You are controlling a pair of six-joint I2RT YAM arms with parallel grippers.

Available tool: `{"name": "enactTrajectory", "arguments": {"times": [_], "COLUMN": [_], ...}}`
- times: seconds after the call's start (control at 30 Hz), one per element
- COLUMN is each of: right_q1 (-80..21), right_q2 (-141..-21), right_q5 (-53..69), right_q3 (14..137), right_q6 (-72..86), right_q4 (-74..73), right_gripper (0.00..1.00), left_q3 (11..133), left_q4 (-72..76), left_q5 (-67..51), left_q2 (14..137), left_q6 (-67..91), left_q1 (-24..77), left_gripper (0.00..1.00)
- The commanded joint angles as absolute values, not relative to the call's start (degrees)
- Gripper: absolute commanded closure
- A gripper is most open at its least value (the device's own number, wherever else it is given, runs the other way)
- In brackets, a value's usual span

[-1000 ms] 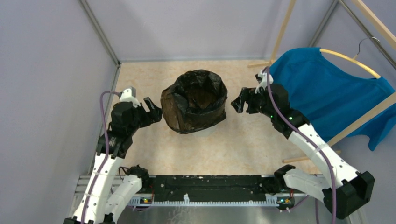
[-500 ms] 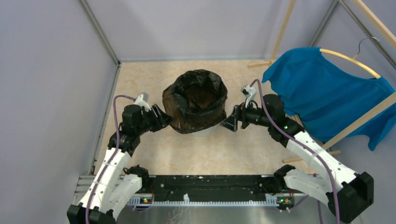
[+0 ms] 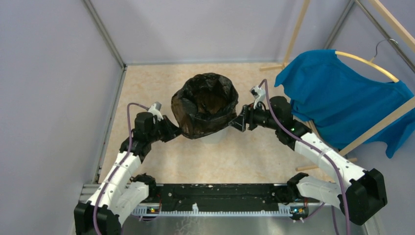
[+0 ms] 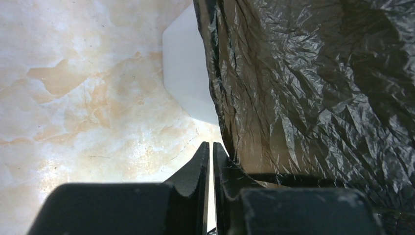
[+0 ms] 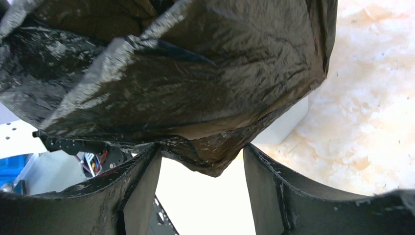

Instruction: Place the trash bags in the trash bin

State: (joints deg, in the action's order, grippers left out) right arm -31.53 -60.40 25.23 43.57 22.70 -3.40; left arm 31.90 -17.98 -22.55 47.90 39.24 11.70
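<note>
- Black, thin, shiny plastic trash bag (image 3: 204, 105) sits over the top of the tall white see-through plastic bin (image 3: 214, 139). Its mouth is open. It is folded over the rim, and its loose edge hangs down the outside. Only the white bottom of the bin peeks out below.
- The bin stands on the tan stone-look table (image 3: 254, 161), between the two arms.
- The left claw (image 4: 210, 147) is low at the left side of the bag. Its two fingers are pressed almost together, with just a thin crack of light between them. I see no plastic in that crack. The edge of the bag is just beside it.
- The right claw (image 5: 200, 152) is at the right side of the bag. Its fingers are spread wide. The wrinkly bottom edge of the bag hangs between them, not pinched yet.
- I think the job is nearly done. The step now looks like pulling the loose edge down snug.
- Next, the right claw should close on that edge and tug down softly. The left claw would need to open and get around its edge first. A hard pull on one side might rip the thin bag or tip the bin.
</note>
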Motion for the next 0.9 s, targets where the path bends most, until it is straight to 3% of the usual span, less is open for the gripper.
{"name": "enactTrajectory", "arguments": {"times": [0.0, 0.17, 0.27, 0.4, 0.53, 0.6, 0.7, 0.8, 0.87], "right_q1": [-32.2, -32.1, -32.1, -32.2, -32.2, -32.2, -32.2, -32.2, -32.1], "right_q2": [-58.8, -59.9, -60.1, -60.1, -62.0, -62.5, -62.1, -61.3, -60.9], "right_q5": [26.4, 27.1, 25.9, 21.5, 20.6, 21.1, 20.7, 20.2, 20.1], "right_q3": [43.5, 43.3, 43.0, 41.4, 40.3, 40.1, 40.2, 40.9, 41.1], "right_q6": [23.0, 23.3, 22.7, 22.7, 22.6, 22.6, 22.1, 21.3, 20.8], "right_q4": [2.4, 3.4, 2.6, 2.3, 2.5, 2.4, 1.7, 0.2, 0.2], "right_gripper": [0.39, 0.5, 0.63, 0.78, 0.85, 0.85, 0.85, 0.85, 0.85], "left_q3": [30.5, 30.1, 31.8, 35.9, 39.3, 41.6, 45.9, 52.5, 55.4], "left_q4": [-12.4, -13.0, -19.3, -28.4, -32.3, -33.2, -33.3, -33.8, -32.0], "left_q5": [-24.9, -25.5, -18.0, -5.8, 2.5, 5.1, 7.9, 6.0, -1.5], "left_q2": [48.4, 49.9, 46.3, 39.5, 36.3, 37.0, 41.6, 49.2, 53.1], "left_q6": [40.4, 41.1, 39.5, 38.7, 38.3, 36.5, 30.4, 24.4, 21.7], "left_q1": [11.5, 11.5, 11.5, 11.5, 11.5, 11.5, 11.5, 10.9, 10.1], "left_gripper": [0.91, 0.98, 0.99, 0.8, 0.4, 0.28, 0.16, 0.14, 0.13]}}
